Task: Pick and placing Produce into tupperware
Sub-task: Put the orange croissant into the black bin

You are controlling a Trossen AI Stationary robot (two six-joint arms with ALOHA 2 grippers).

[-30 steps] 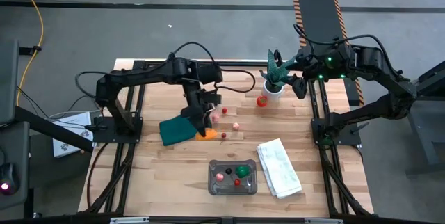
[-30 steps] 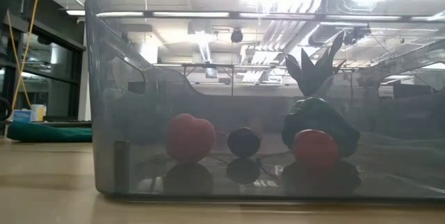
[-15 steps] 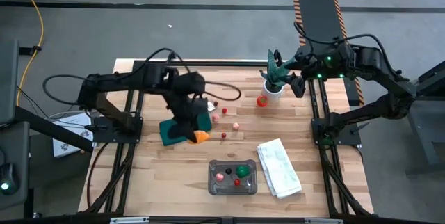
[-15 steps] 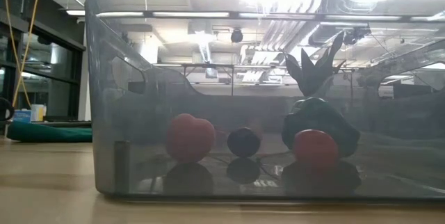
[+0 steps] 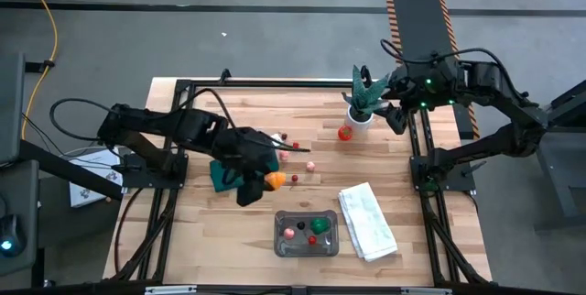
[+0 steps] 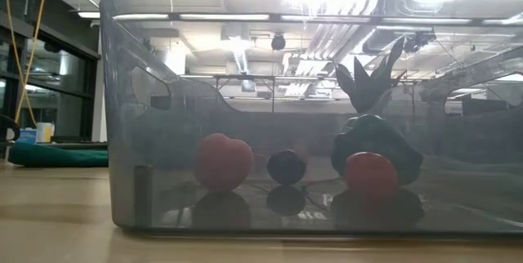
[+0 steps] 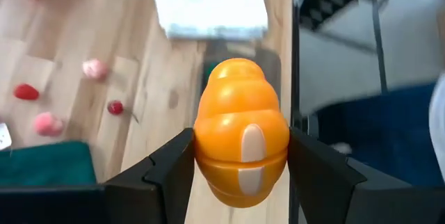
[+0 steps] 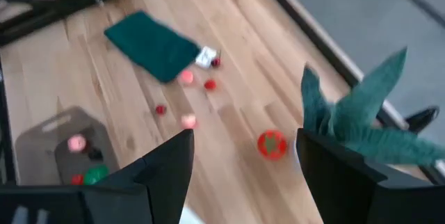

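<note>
Left tool [image 7: 240, 165]: I grip 1 orange produce piece [image 7: 240, 140] between my fingers, above the tabletop [image 5: 238, 226].
Tupperware [image 5: 307, 234]: ahead of my left tool, holding 4 pieces.
Loose produce: red and pink bits beside my left tool.
Right tool [image 8: 243, 158]: my fingers spread wide, empty, beside the potted plant [image 5: 363, 98].

a wooden table [image 5: 211, 231] carries the tupperware [image 5: 307, 247], white towel [image 5: 368, 221], green cloth [image 5: 221, 177], potted plant [image 5: 361, 103] and loose produce [image 5: 307, 166].

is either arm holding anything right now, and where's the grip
The left gripper holds the orange produce, fingers on its two sides. The right gripper holds nothing.
</note>
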